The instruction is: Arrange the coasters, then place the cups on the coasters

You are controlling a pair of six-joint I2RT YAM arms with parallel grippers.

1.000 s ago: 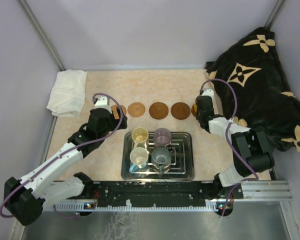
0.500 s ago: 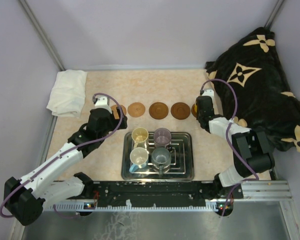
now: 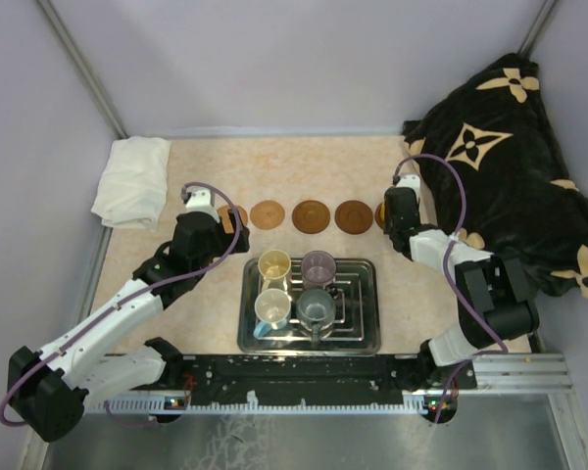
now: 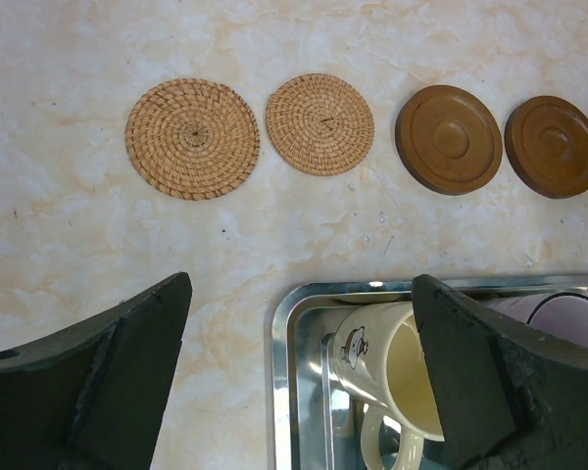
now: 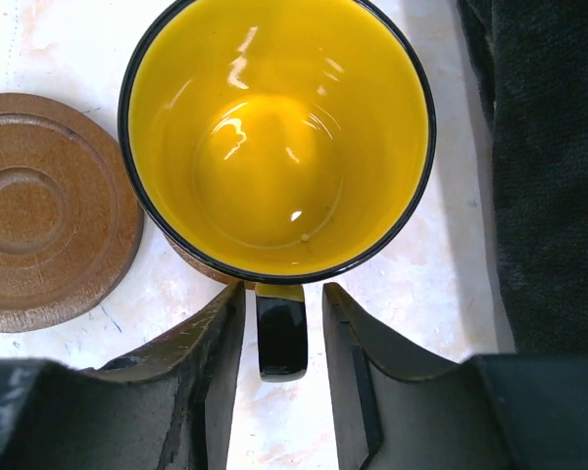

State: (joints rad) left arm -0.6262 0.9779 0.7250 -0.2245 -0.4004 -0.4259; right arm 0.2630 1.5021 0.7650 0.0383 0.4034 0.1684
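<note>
Above: four small handled mugs (image 3: 317, 308) are counted on the rectangular metal tray (image 3: 361, 305); three round brown coasters (image 3: 311, 216) are seen whole, two masked by arms. Left wrist: five coasters are counted, one cut off; the left gripper (image 4: 299, 294) is spread wide, empty. Right wrist: one orange-yellow mug (image 5: 274, 137) is seated on a mostly hidden coaster, its handle flanked by the slightly parted right gripper (image 5: 282, 294).
</note>
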